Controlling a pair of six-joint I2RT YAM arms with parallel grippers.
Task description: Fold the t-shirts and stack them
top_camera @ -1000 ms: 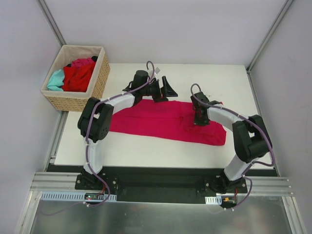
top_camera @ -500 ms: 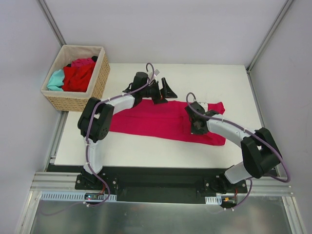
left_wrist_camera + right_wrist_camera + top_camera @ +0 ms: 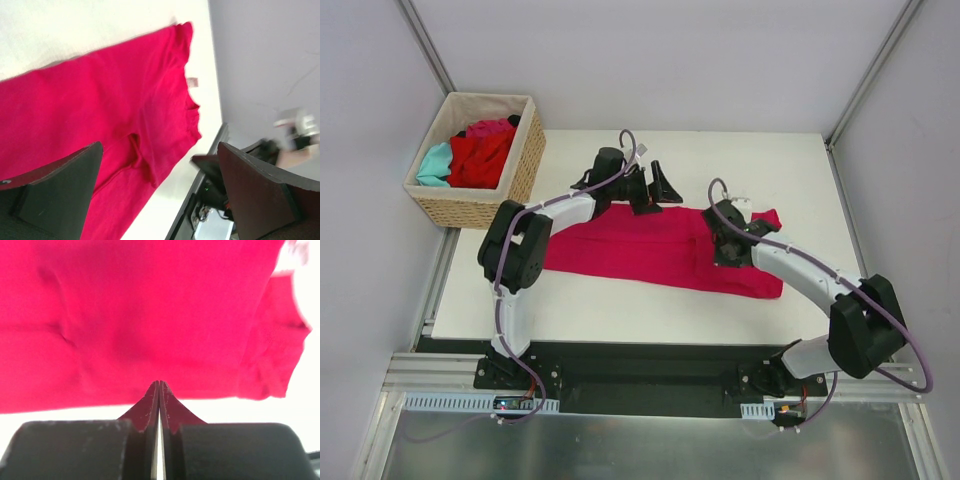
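I'm watching the magenta shirt [image 3: 640, 250] lying in a long band across the table [image 3: 620, 305], with one sleeve [image 3: 767, 218] poking out at its right end. My right gripper [image 3: 159, 386] is sitting over that end, its fingers pressed tight together and no cloth visibly pinched. My left gripper [image 3: 667, 186] is hovering at the far edge, spread fully wide and holding nothing.

I'm worrying that the closed fingers, if they're rubbing the cloth, will ruck the fold. The two wrists are also working close enough to clash. The basket [image 3: 525, 175] with the other shirts [image 3: 480, 158] is standing well to the left, beyond my left elbow [image 3: 510, 250].
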